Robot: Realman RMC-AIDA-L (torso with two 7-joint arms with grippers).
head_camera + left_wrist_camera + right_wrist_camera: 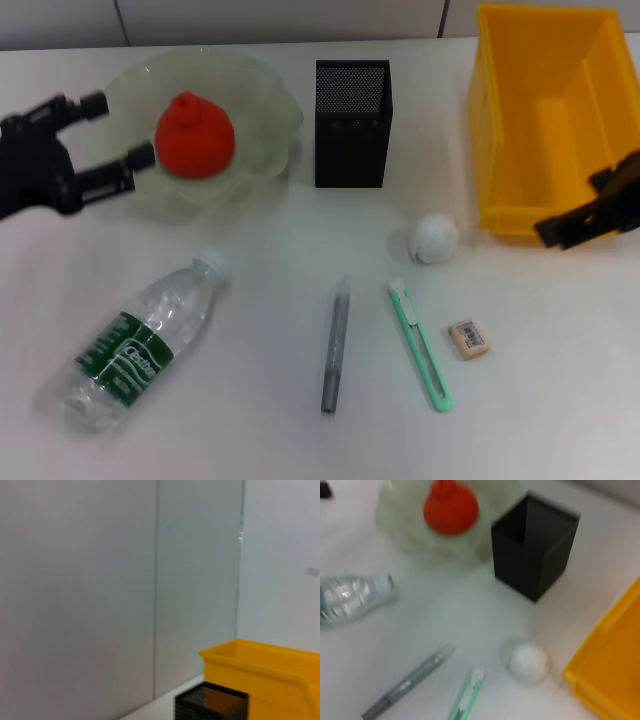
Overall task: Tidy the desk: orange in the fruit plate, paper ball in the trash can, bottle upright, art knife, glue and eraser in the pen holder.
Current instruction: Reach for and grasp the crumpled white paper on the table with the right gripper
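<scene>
My left gripper [105,128] sits at the upper left of the head view, its two black fingers spread wide and holding nothing, the tips over the near rim of the fruit plate [265,90], just left of the orange [195,135] that already lies in the plate. My right gripper [590,215] is at the right edge, mid-height, in front of the yellow trash can [545,120]; I cannot tell how its jaws stand. The paper ball [436,238] lies on the desk [270,260] just left of the can's near corner. The black mesh pen holder [352,122] stands upright at top centre. The bottle [140,345] lies on its side at lower left, white cap toward the plate; its green label carries white lettering I can't read with confidence. Along the bottom centre lie the grey glue stick [335,348], the green art knife [420,345] and the eraser [469,338], side by side and apart; the eraser bears a small print too fine to read.
</scene>
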